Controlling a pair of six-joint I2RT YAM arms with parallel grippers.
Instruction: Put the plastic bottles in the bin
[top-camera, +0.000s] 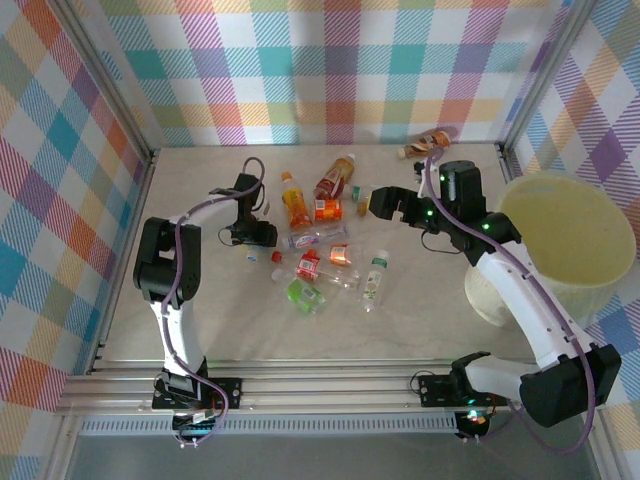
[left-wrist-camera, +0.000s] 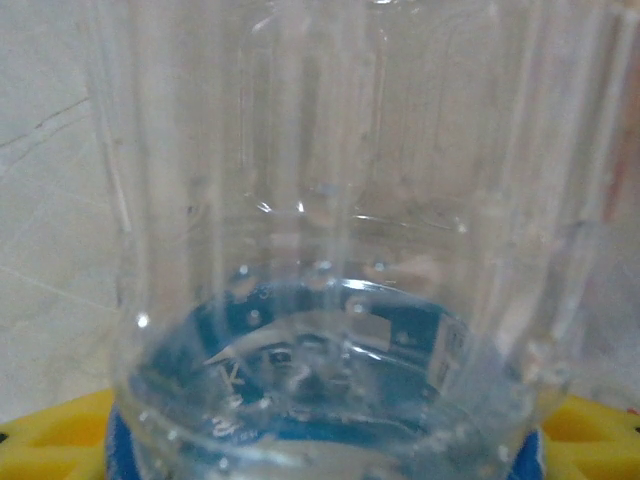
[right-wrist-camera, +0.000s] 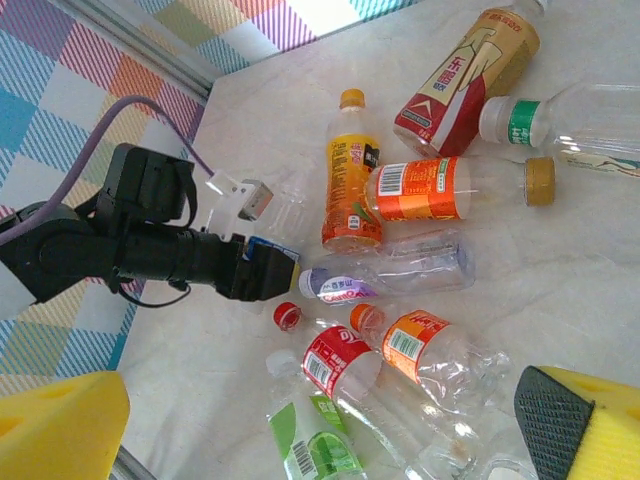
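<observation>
Barely begun: the bottles (top-camera: 308, 265) lie scattered on the bench (top-camera: 210, 320), none visible in the bin (top-camera: 600, 255) at the right, while the left end effector (top-camera: 262, 235) clamps a clear bottle (left-wrist-camera: 320, 250) and the right end effector (right-wrist-camera: 320, 430) hangs wide.

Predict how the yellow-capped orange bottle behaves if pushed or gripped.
Orange bottle lies on its side, so it may roll. It looks undented, unlike the crumpled bottle, so probably firm. Only its label is orange, so probably empty and light.
</observation>
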